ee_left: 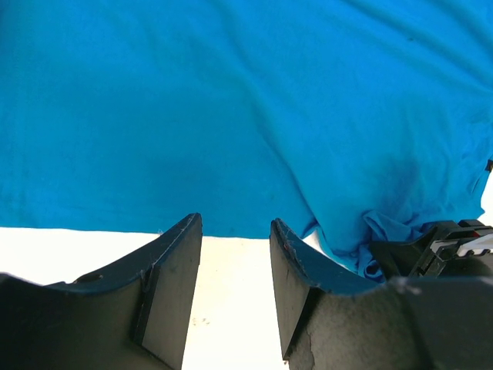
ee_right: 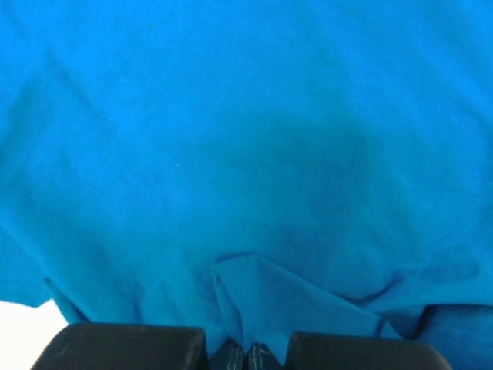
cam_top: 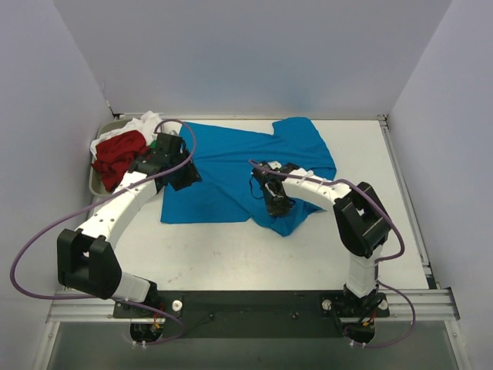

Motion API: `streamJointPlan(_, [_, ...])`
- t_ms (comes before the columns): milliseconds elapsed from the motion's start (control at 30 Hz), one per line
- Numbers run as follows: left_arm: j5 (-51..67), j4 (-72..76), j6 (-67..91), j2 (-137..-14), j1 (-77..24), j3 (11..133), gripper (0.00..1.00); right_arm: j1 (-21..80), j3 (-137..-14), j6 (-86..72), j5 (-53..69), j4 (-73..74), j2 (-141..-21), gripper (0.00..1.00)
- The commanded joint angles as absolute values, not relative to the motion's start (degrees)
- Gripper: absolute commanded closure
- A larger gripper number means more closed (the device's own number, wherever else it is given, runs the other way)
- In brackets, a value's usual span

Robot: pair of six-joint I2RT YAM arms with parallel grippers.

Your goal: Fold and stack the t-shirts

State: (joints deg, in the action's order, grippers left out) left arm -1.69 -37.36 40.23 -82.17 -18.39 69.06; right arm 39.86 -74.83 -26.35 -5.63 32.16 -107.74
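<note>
The bright blue t-shirt (cam_top: pixel 231 166) lies spread across the middle of the table, rumpled at its right side. It fills most of the left wrist view (ee_left: pixel 231 108) and the right wrist view (ee_right: pixel 246 154). My left gripper (cam_top: pixel 185 179) is open and empty at the shirt's left edge, its fingers (ee_left: pixel 173 285) over bare table. My right gripper (cam_top: pixel 277 206) is shut on a pinched fold of the blue shirt (ee_right: pixel 254 308) near its front right edge. Red (cam_top: pixel 119 154), white (cam_top: pixel 142 123) and green t-shirts are heaped at the far left.
The grey tray (cam_top: pixel 96 185) holds the heap of shirts at the table's far left corner. The white table (cam_top: pixel 231 247) has walls on three sides. The right gripper's black body shows in the left wrist view (ee_left: pixel 447 247).
</note>
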Motion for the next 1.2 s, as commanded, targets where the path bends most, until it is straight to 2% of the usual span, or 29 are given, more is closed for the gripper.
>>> streamJointPlan(0, [-2.2, -34.7, 40.1, -79.7, -18.5, 68.3, 0.49, 41.0, -73.1, -27.8, -9.9, 33.8, -103.0, 1.00])
streamJointPlan(133, [-2.3, -34.5, 40.1, -79.1, -18.5, 67.8, 0.49, 44.0, -71.4, -29.5, -16.2, 36.1, -97.2, 1.00])
streamJointPlan(267, [-1.9, -34.3, 40.1, -78.5, -18.5, 67.4, 0.49, 51.5, -68.1, -33.5, -21.5, 39.3, -90.7, 1.00])
streamJointPlan(500, [-1.8, -33.8, 39.7, -77.5, -18.7, 66.0, 0.49, 63.2, -56.0, -48.5, -25.6, 44.0, -79.4, 1.00])
streamJointPlan(600, [-1.7, -33.6, 39.5, -77.3, -19.1, 65.8, 0.49, 68.9, -53.4, -58.2, -29.3, 48.1, -77.9, 0.65])
streamJointPlan(633, [-1.6, -33.6, 39.3, -77.3, -19.2, 65.8, 0.49, 70.0, -52.2, -62.1, -30.1, 48.9, -78.0, 0.41])
streamJointPlan(700, [-1.8, -33.4, 39.0, -77.3, -19.6, 65.7, 0.49, 71.5, -51.6, -64.9, -31.5, 50.3, -79.3, 0.21])
streamJointPlan(733, [-1.8, -33.3, 38.9, -77.3, -19.6, 65.7, 0.49, 72.2, -52.0, -65.6, -32.1, 50.6, -80.0, 0.06])
streamJointPlan(833, [-1.8, -33.4, 38.9, -77.6, -20.2, 65.9, 0.49, 72.0, -56.7, -66.5, -37.1, 53.4, -83.9, 0.00])
streamJointPlan(1033, [-2.5, -34.1, 38.8, -77.4, -21.7, 66.9, 0.49, 66.6, -64.5, -57.2, -40.2, 51.2, -90.5, 0.00])
streamJointPlan(1167, [-2.8, -34.8, 38.6, -77.3, -22.0, 67.2, 0.49, 59.3, -64.9, -49.1, -35.5, 42.0, -93.5, 0.10])
